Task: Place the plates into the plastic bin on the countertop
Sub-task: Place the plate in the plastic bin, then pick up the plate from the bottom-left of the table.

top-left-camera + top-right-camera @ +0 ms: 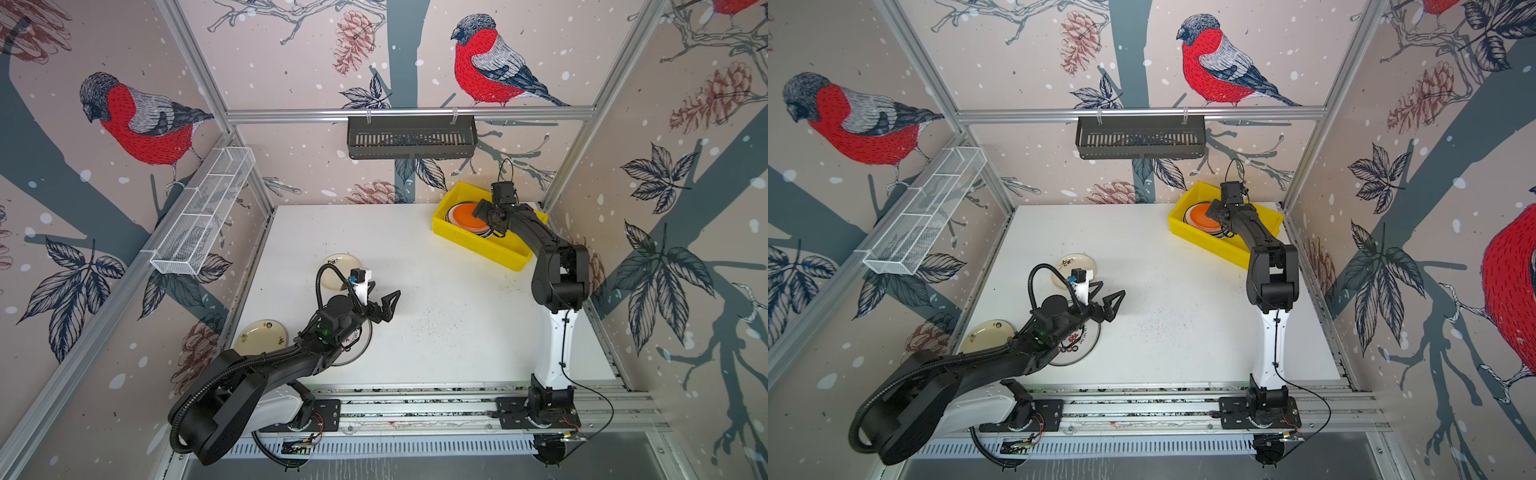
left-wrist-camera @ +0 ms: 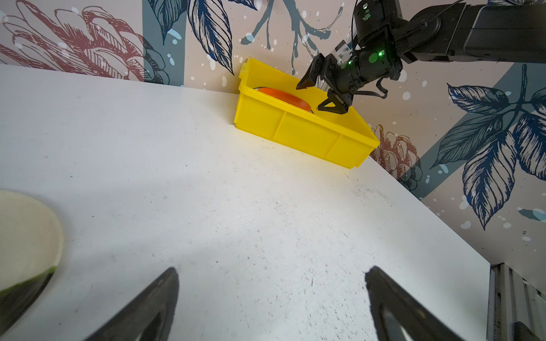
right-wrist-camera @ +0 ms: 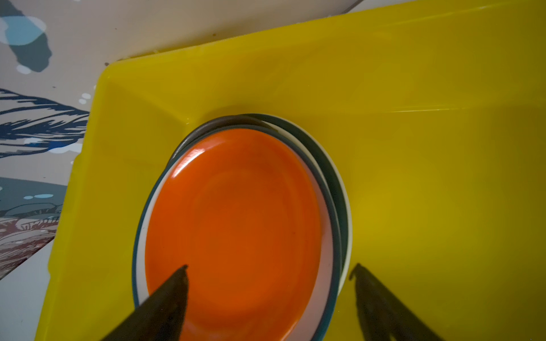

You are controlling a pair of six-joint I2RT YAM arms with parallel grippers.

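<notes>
Countertop [image 1: 436,324] lies bare beneath the left gripper [image 2: 271,269]. The bin [image 3: 413,88] sits under the right gripper [image 3: 271,267], and the orange plate [image 3: 236,206] inside is just below its spread, empty fingers. A cream plate [image 1: 337,266] lies beside the left gripper, whose jaws stand wide apart, holding nothing.

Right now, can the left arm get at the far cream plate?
Probably yes. The left gripper is open and empty right beside the cream plate, with nothing lying between them; the right gripper is away over the bin.
</notes>
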